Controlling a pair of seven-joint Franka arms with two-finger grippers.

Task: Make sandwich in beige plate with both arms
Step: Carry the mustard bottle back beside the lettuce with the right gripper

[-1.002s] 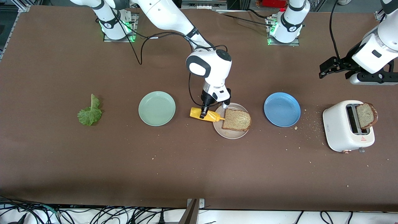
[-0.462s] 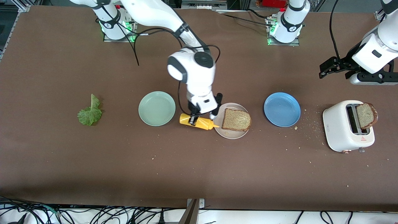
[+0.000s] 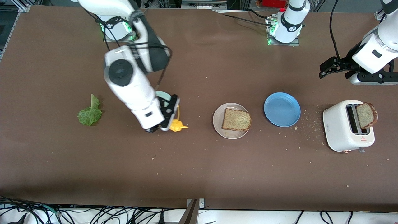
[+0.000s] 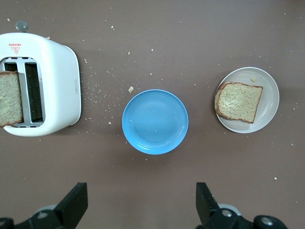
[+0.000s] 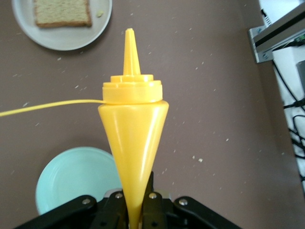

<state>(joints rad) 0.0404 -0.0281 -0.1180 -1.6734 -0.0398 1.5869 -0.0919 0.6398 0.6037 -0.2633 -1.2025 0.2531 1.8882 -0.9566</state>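
Bottle [image 3: 176, 125] now away from the beige plate [image 3: 217, 126]: over the last second we see the right gripper [image 3: 164, 124] carry it off toward the right arm's end of the table, and it hangs over the mint plate [image 3: 161, 95], jaws clenched on its yellow body, nozzle pointing back at the beige plate. We read this as the sauce step finished and the bottle on its way to being set down. One bread slice [image 3: 236, 119] lies flat in the beige plate, square, brown-crusted, porous crumb; the plate is glossy, round, low-rimmed. Lettuce [image 3: 90, 112], crinkled and limp, lies on the table well apart from the beige plate, toward the right arm's end. Second slice [image 3: 366, 115] stands in the toaster [image 3: 342, 130], a smooth white shell, past the blue plate [image 3: 282, 109]. Left gripper [image 3: 331, 67] waits over bare table near the toaster, fingers released. Sandwich: one layer of three in place.
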